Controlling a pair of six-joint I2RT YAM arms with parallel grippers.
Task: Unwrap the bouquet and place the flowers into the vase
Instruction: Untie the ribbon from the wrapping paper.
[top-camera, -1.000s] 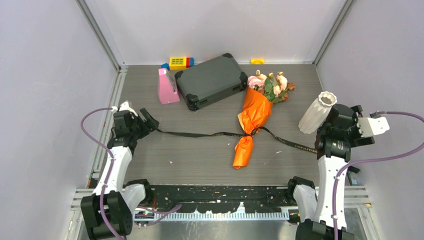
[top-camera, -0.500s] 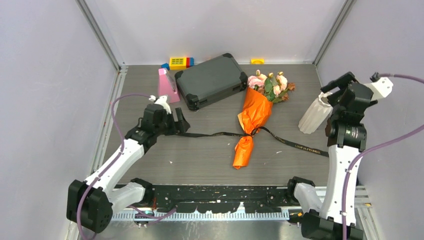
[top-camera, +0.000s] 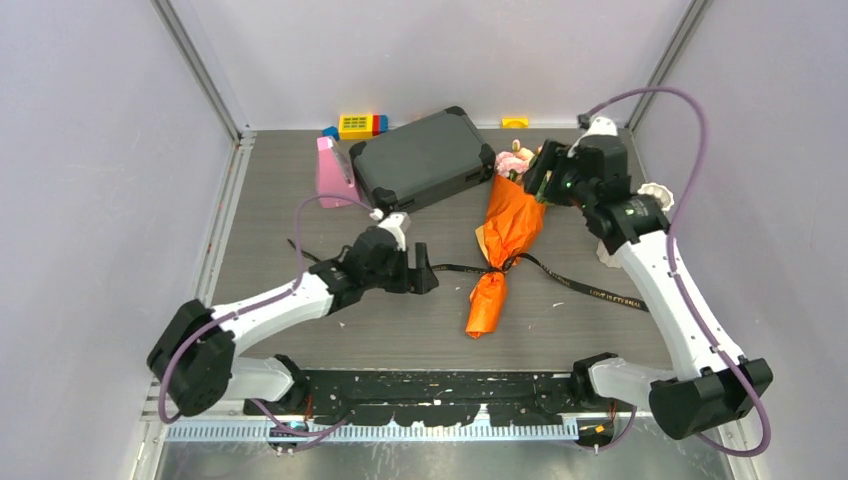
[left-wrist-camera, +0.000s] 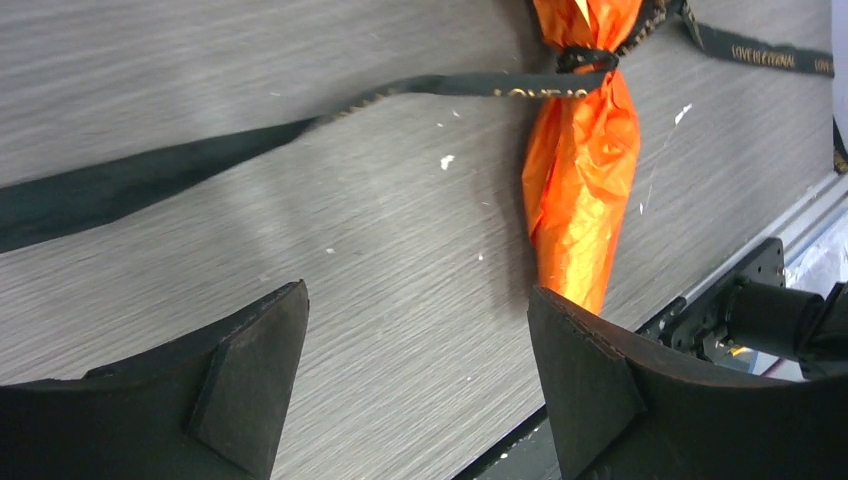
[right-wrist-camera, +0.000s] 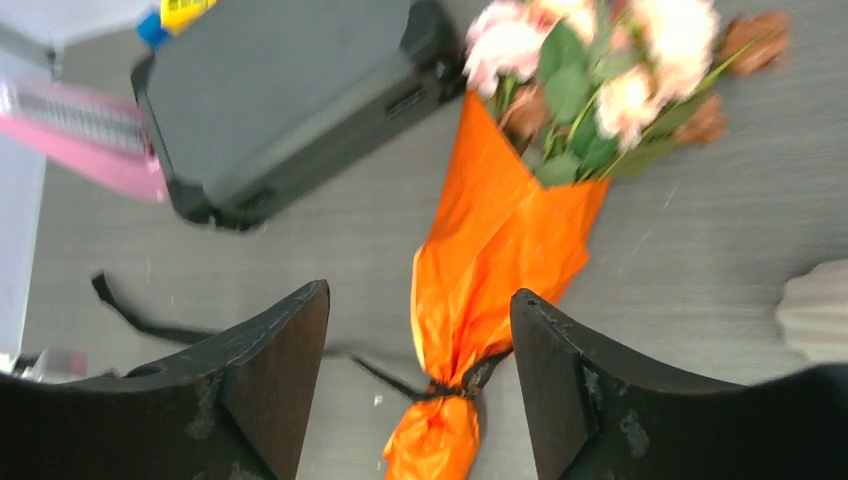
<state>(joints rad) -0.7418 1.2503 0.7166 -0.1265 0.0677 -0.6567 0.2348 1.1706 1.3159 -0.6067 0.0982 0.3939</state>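
Grey table (top-camera: 270, 185): dark case (top-camera: 420, 160) beside bouquet (top-camera: 510, 225); left end effector (left-wrist-camera: 415, 300) and right end effector (right-wrist-camera: 418, 295) spread empty.

Orange paper bouquet (top-camera: 510, 232) on a grey wood-grain table (top-camera: 260, 180).
Its ribbon (left-wrist-camera: 150, 175) is black with pale printed lettering. Its flowers (right-wrist-camera: 600, 90) are pink, peach and brown, with green leaves. Left of the bouquet: dark grey case (top-camera: 420, 165), pink wedge (top-camera: 335, 178), yellow, red and blue blocks (top-camera: 360, 125). Right of it: white vase (right-wrist-camera: 815, 310).

One bouquet (top-camera: 510, 225), one vase (right-wrist-camera: 815, 310), one black case (top-camera: 420, 160), two grippers (left-wrist-camera: 418, 375) (right-wrist-camera: 420, 370)
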